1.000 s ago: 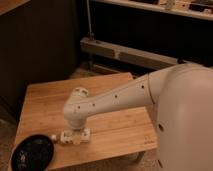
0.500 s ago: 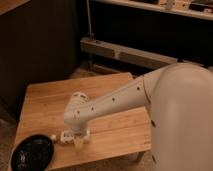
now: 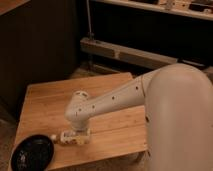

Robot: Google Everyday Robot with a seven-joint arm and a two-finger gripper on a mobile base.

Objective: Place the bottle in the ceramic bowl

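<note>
The black ceramic bowl (image 3: 32, 153) sits at the front left corner of the wooden table (image 3: 50, 102). The pale bottle (image 3: 65, 137) lies on its side on the table just right of the bowl, outside it. A small white piece (image 3: 53, 136), apparently its cap end, points at the bowl's rim. My gripper (image 3: 76, 136) is down at the table right over the bottle, at the end of my white arm (image 3: 115, 100), and hides much of it. I cannot tell whether the gripper touches or holds the bottle.
The table's front edge (image 3: 100, 156) runs close below the gripper and bowl. My large white arm housing (image 3: 180, 120) fills the right side. A dark wall and a shelf unit with a metal rail (image 3: 125, 52) stand behind the table.
The gripper stays at nearly the same spot by the bottle. The wrist and upper arm have shifted slightly. The bottle and bowl have not visibly moved.
</note>
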